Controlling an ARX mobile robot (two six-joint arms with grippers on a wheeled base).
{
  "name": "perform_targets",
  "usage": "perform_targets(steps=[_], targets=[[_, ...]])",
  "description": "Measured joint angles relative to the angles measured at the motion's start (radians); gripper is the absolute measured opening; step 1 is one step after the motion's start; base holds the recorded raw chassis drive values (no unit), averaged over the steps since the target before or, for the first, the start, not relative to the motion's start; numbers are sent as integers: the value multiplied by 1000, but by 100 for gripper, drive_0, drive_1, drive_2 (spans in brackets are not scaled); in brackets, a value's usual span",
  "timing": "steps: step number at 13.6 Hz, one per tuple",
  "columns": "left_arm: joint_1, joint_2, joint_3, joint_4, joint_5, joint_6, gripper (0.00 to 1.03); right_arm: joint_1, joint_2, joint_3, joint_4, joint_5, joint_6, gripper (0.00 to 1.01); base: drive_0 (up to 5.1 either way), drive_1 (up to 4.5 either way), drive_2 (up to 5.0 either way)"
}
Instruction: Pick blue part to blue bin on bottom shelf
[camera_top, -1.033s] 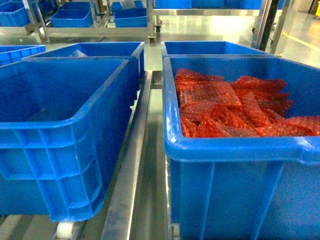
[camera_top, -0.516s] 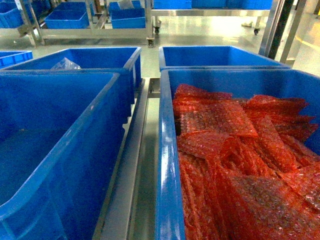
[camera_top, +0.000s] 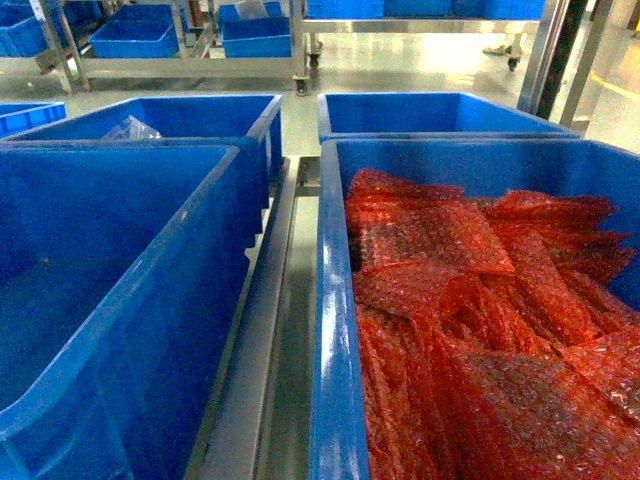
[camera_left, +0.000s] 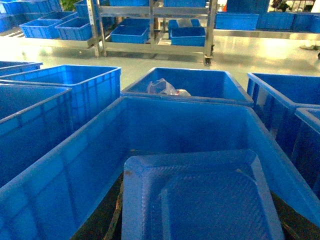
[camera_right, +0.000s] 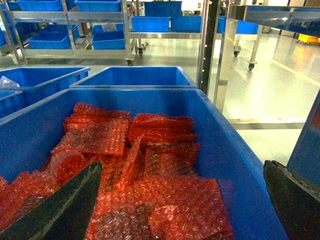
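Our right pincer (camera_right: 180, 200) is spread wide and empty over the big glossy blue plastic tote of red bubble-wrap sheets (camera_right: 150, 150); our left pincer is above a blue tote, holding a blue plastic part (camera_left: 200, 200). We see the blue part already between our left pincer's fingers. Head view: four near totes, one filled.

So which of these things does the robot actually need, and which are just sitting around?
Needed: the blue bin, front left, likely; the left gripper, with the blue part. The blue part is in view.
Sitting around: the tote of red bubble wrap; the clear plastic bag in a bin behind.
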Motion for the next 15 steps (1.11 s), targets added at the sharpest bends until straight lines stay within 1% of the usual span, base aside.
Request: perform_targets(steps=[15], targets=[[0,0,0,0,0,0,43,0,0,0,0,0,0,98,0,0,0]])
